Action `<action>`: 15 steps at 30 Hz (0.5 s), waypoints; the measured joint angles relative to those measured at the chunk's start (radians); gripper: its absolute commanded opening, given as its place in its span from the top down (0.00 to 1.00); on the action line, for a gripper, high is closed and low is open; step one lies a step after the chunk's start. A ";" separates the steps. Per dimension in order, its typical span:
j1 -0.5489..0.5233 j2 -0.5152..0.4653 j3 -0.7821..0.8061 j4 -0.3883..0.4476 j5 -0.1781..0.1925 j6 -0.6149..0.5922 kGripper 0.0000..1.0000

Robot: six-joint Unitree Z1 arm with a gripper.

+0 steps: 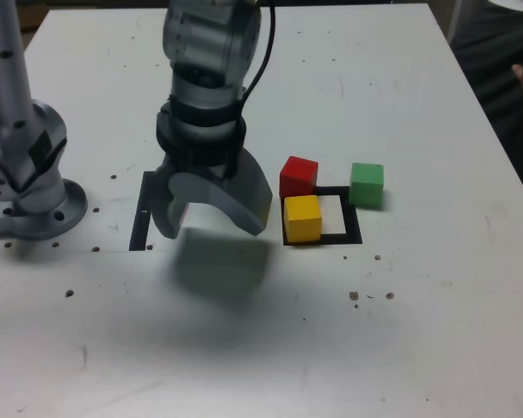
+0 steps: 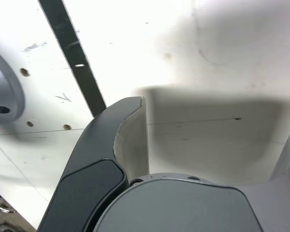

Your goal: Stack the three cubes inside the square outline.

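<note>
Bare white table (image 1: pixel 244 348) fills the front of the exterior view, marked only by small dark specks and the soft shadow thrown by the arm above it. Over that shadow hangs the gripper (image 1: pixel 211 228), its two grey fingers spread apart with nothing between them, pointing down at the tabletop (how far above the surface it sits is hard to judge from this angle). Just behind it, toward the exterior view's left, lies a narrow black strip (image 1: pixel 140 212), and further left stands the arm's round metal base (image 1: pixel 37 205).

To the exterior view's right of the gripper, apart from it, lies the square outline (image 1: pixel 349 233), a black frame with a white centre. A yellow cube (image 1: pixel 302 218) sits on the outline's near left corner, covering part of the frame and part of the white. A red cube (image 1: pixel 298 177) stands just behind the yellow one, at or just outside the frame's far left corner. A green cube (image 1: pixel 366 184) rests at the far right corner, mostly outside the frame. None is stacked on another.

From the wrist view, one dark finger (image 2: pixel 111 145) curves over plain white table, with the black strip (image 2: pixel 75 58) running diagonally beside it; no cube appears there.
</note>
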 measured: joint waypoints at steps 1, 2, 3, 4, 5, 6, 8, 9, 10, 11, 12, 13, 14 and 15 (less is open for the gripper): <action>-0.001 0.009 -0.003 -0.002 0.000 0.000 0.00; -0.002 0.017 -0.005 -0.003 0.000 0.000 0.00; -0.003 0.025 -0.008 -0.005 0.000 0.000 0.00; -0.004 0.033 -0.011 -0.008 0.000 0.000 0.00; -0.005 0.041 -0.015 -0.012 0.000 0.000 0.00; -0.006 0.048 -0.018 -0.014 0.000 0.000 0.00; -0.009 0.063 -0.025 -0.020 0.000 0.000 0.00; -0.012 0.071 -0.029 -0.022 0.000 0.000 0.00; -0.015 0.079 -0.038 -0.024 0.000 0.000 0.00; -0.018 0.084 -0.044 -0.024 0.000 0.000 0.00; -0.019 0.089 -0.049 -0.024 0.000 0.000 0.00; -0.020 0.092 -0.051 -0.024 0.000 0.000 0.00; -0.020 0.095 -0.051 -0.024 0.000 0.000 0.00; -0.021 0.099 -0.053 -0.024 0.000 0.000 0.00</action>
